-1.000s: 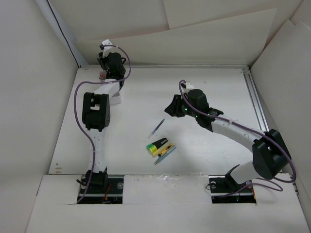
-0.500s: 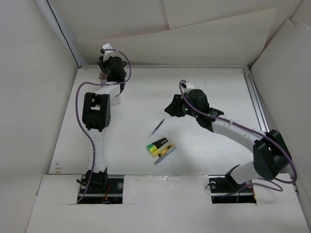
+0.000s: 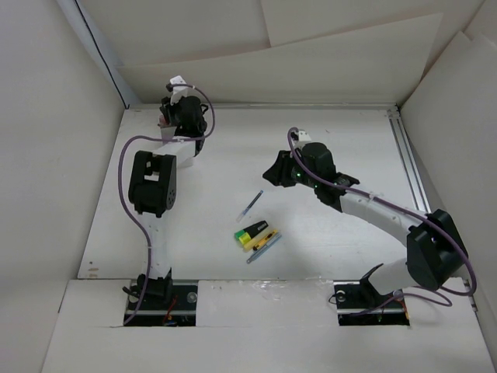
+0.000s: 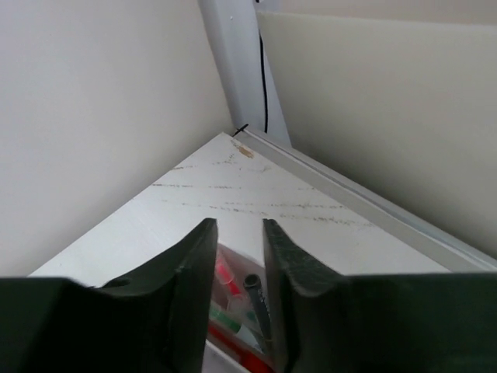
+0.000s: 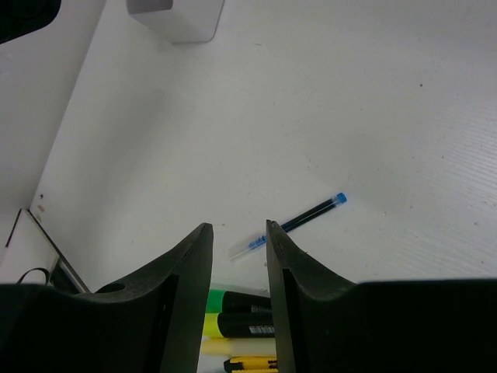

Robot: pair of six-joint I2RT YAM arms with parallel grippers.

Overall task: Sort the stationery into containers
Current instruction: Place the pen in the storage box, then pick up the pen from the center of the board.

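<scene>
Lying on counter (image 3: pixel 326 132): thin pen (image 5: pixel 299 219), blue tip, dark-to-clear barrel; yellow-green highlighters (image 3: pixel 255 231), black parts. Well apart: white box (image 5: pixel 182 23). Released, empty: left claw (image 4: pixel 238 229), right claw (image 5: pixel 238 227).

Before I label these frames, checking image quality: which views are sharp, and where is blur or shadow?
Top external: even soft light, faint shadows, highlighters small but crisp. Left wrist: left gripper dark and soft up close, table sharp. Right wrist: blue pen crisp, right gripper a dark silhouette.
</scene>
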